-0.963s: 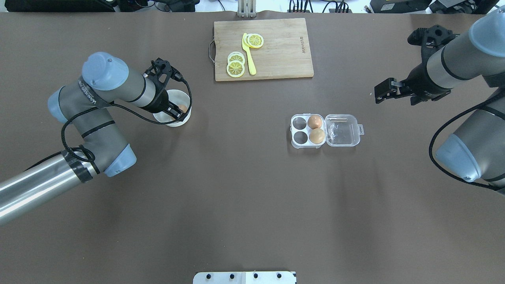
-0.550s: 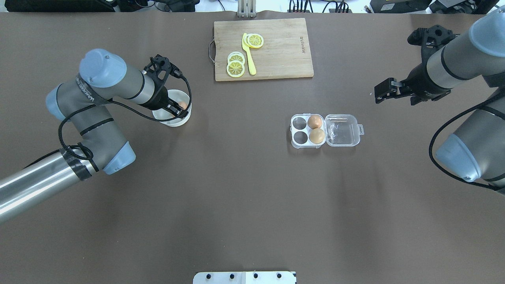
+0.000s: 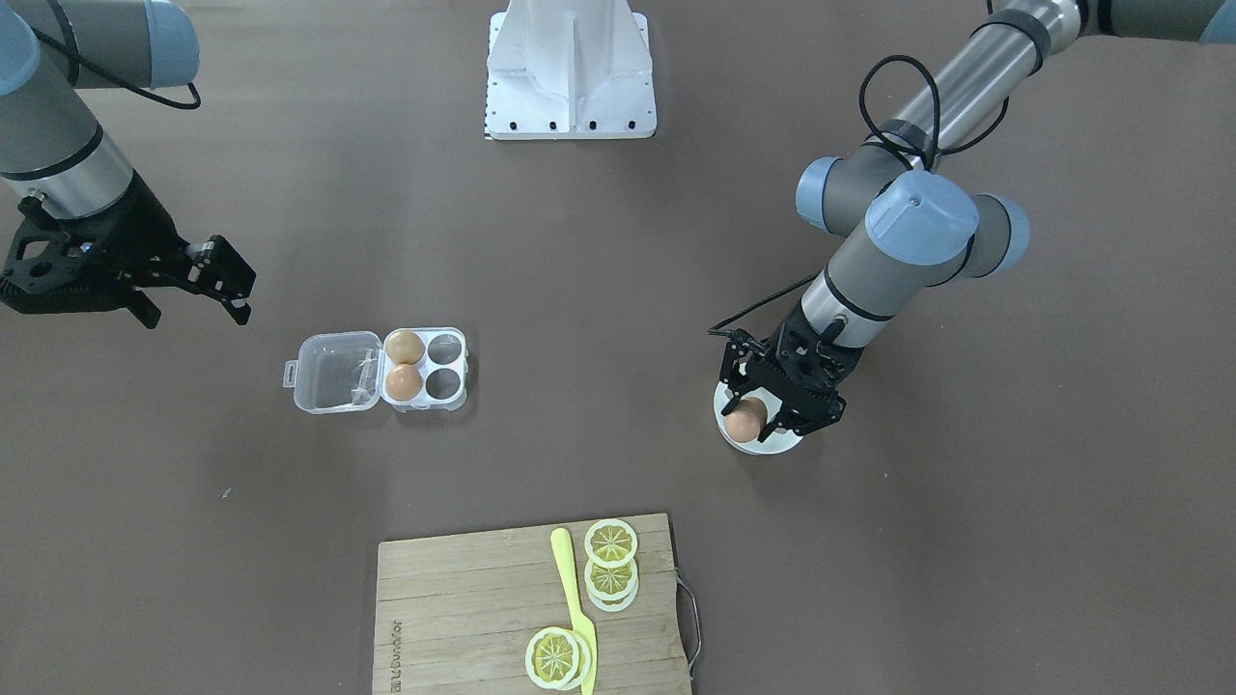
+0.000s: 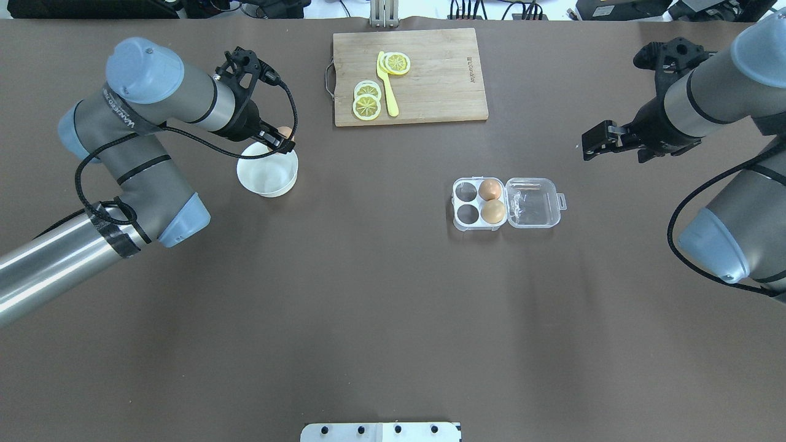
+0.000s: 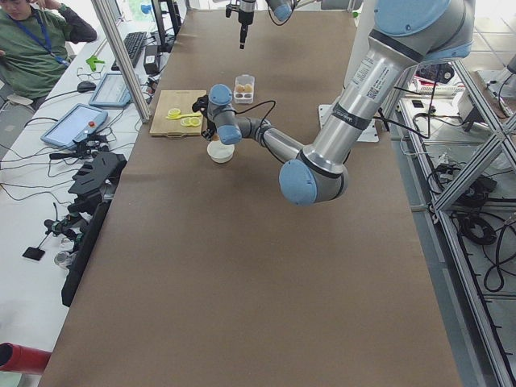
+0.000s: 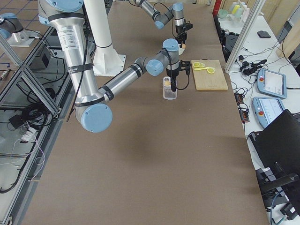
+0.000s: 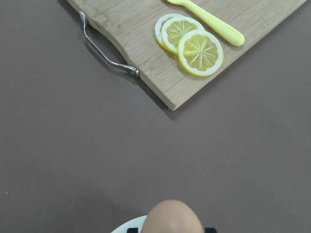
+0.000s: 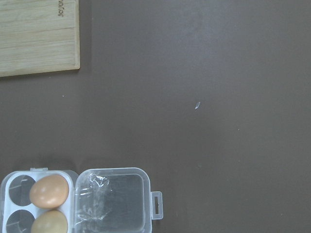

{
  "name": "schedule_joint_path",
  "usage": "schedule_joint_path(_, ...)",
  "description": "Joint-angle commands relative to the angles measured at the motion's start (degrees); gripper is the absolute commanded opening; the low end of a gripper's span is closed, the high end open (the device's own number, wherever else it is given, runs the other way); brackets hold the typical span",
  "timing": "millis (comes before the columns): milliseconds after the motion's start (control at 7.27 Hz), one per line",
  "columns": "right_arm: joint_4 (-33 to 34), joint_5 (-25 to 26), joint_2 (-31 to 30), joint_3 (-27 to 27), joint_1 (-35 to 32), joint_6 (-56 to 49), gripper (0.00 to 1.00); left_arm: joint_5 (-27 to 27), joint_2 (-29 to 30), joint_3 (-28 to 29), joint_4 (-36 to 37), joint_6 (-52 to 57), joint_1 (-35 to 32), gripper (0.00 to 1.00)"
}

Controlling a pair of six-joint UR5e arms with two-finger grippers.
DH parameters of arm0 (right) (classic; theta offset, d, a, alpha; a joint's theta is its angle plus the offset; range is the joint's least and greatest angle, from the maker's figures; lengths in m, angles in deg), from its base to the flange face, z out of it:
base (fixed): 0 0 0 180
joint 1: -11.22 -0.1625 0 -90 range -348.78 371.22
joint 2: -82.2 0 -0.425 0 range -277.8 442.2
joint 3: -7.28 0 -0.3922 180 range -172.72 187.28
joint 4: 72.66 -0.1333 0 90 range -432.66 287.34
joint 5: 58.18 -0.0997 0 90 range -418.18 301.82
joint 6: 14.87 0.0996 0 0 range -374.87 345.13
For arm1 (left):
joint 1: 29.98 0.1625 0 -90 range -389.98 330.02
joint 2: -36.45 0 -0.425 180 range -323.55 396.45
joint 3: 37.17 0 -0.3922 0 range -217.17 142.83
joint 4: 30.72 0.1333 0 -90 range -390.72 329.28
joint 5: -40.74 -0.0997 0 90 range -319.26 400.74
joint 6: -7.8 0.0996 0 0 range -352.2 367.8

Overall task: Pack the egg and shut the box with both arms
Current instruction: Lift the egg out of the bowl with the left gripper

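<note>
R arm (image 6: 122,77) is the big near one, coming off by the white pedestal (image 6: 104,37) and stretched out over the brown table (image 6: 140,164). R gripper (image 6: 174,87) points straight down and from this angle overlaps the clear box (image 6: 168,95), can't tell if it's touching tbh. L arm (image 6: 159,14) is tiny at the back. L gripper (image 6: 183,41) points down w/ a brownish egg (image 6: 183,46) at its tips, above a white bowl (image 6: 180,51). Cutting board (image 6: 213,77) w/ lemon slices (image 6: 199,64) sits beside the box.

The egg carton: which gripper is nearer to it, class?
Right. The right gripper hovers beyond the egg carton on its lid side; the left gripper holds an egg above the white bowl, much farther off.
</note>
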Motion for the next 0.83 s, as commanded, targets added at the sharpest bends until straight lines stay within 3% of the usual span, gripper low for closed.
schedule_joint_path(0, 0.09, 3.09, -0.21, -0.45, 0.09, -0.12, 0.99, 0.15, -0.09, -1.09, -0.09, -1.64, -0.02, 0.0)
schedule_joint_path(688, 0.26, 1.63, -2.05, -2.56, -3.42, -8.91, 0.99, 0.24, 2.8, -1.89, -0.08, -9.18, 0.77, 0.0)
